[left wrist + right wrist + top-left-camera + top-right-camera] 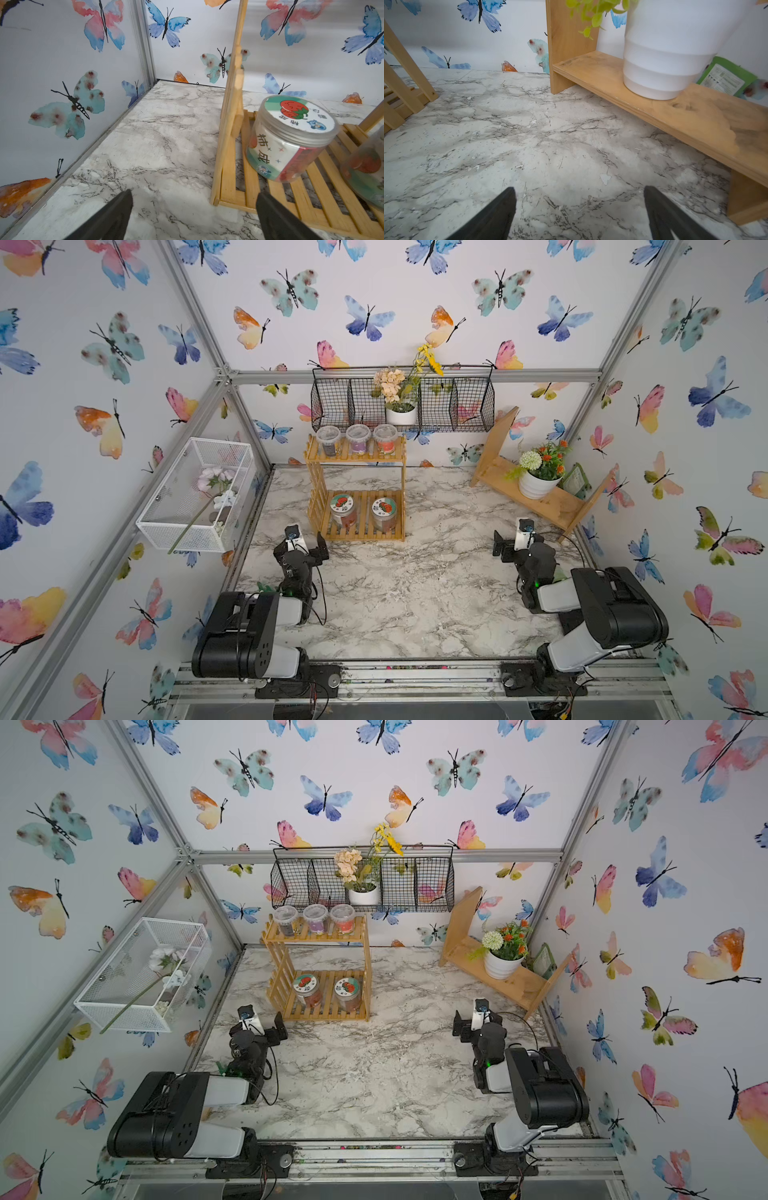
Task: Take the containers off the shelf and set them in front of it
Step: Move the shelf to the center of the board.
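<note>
In both top views the bamboo shelf (318, 493) (282, 973) stands at the back of the marble table. Three small clear-lidded containers (358, 438) sit in a row on its upper tier. Two bigger jars (343, 510) (384, 512) with red-pictured lids stand on the lower tier. My left gripper (303, 545) (194, 193) is open and empty, low over the table just off the shelf's front left corner. In the left wrist view the nearer jar (291, 137) is ahead, past the side panel (228, 145). My right gripper (517, 543) (579, 188) is open and empty, well right of the shelf.
A black wire basket (457, 406) holding a white flower pot (401, 414) hangs on the back wall above the shelf. A plain wooden shelf (552, 506) with another flower pot (536, 485) leans at the back right. A white mesh basket (195, 493) sticks out from the left wall.
</note>
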